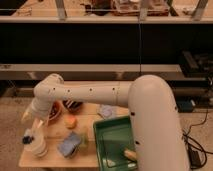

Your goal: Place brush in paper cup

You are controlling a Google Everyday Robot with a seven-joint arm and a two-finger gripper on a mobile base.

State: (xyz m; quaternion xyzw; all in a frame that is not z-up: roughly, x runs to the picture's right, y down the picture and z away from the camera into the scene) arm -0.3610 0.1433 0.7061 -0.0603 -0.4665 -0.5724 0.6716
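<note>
— Fingers (31, 134): what's their state?
— You cannot tell; they hang just above the paper cup (39, 146) on the worktop (55, 159). Your brush's (28, 136) dark head shows at the cup's rim.

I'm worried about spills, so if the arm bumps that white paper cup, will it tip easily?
Probably: the paper cup looks light and stands near the table corner. The brush poking out of it may add leverage. The gripper hovers just above.
</note>
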